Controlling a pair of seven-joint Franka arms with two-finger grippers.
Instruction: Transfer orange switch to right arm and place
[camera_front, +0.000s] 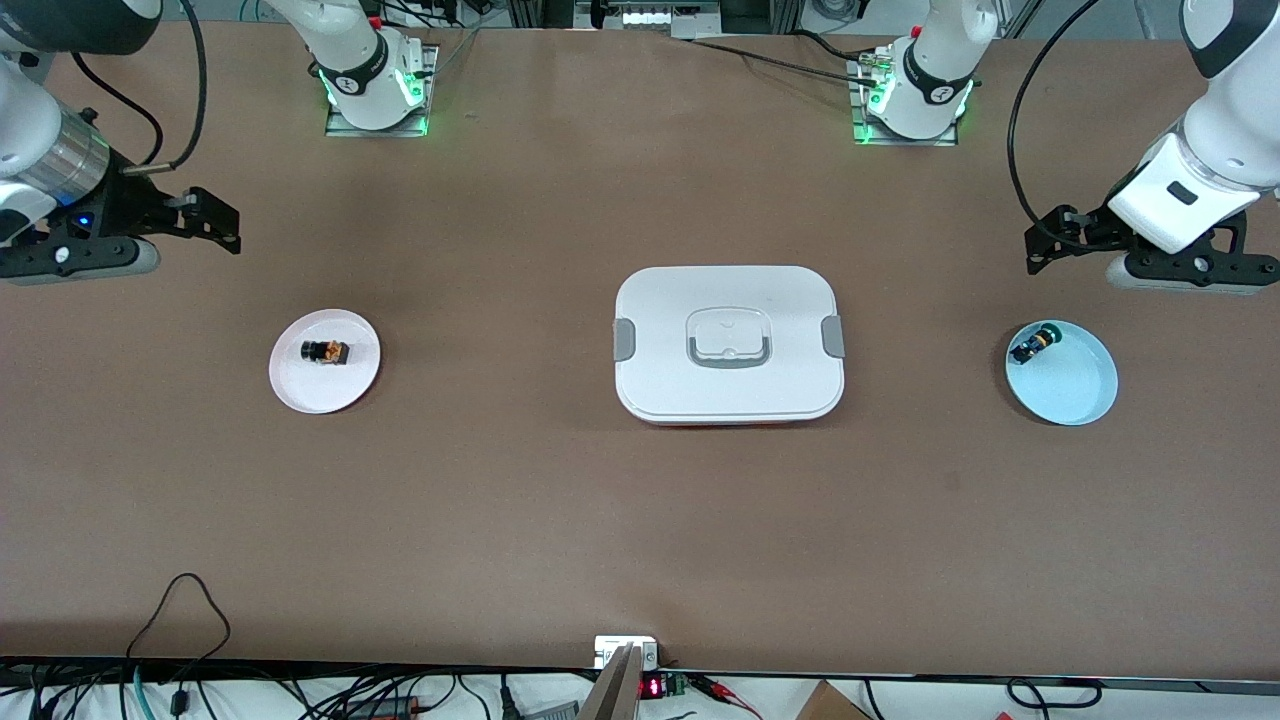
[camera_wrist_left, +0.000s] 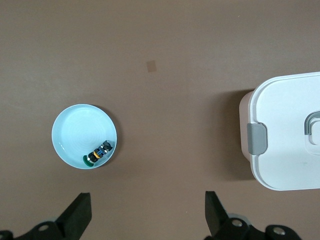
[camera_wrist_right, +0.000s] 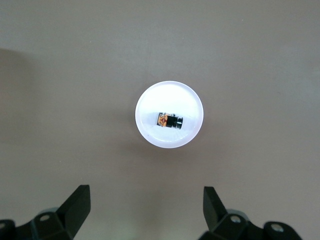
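roughly level with the two plates, the white lidded box (camera_front: 729, 344) sits mid-table, and its closed lid suggests it plays no part for now. toward the right arm's end lies a white plate (camera_front: 300, 385) carrying the orange switch (camera_front: 325, 352) on its side; toward the left arm's end a pale blue plate (camera_front: 1075, 390) holds the green-capped switch (camera_front: 1032, 345) against its rim. each plate seems set out as a pick-up or drop-off spot for the arm at its end. both arms wait raised, the right gripper (camera_front: 205, 215) over bare table just short of the white plate, the left gripper (camera_front: 1050, 240) over bare table beside the blue plate. oddly, the orange switch lies at the right arm's end, well apart from the left gripper.

from the left wrist, the left gripper (camera_wrist_left: 147, 215) stands spread wide with nothing between its fingers; the blue plate (camera_wrist_left: 75, 130) and green-capped switch (camera_wrist_left: 98, 153) lie below it, the box (camera_wrist_left: 285, 135) off to one side.

from the right wrist, the right gripper (camera_wrist_right: 146, 212) is likewise fully spread and empty, and the orange switch (camera_wrist_right: 169, 120) rests centred on the white plate (camera_wrist_right: 170, 97), a little ahead of the fingers (camera_wrist_right: 80, 205).
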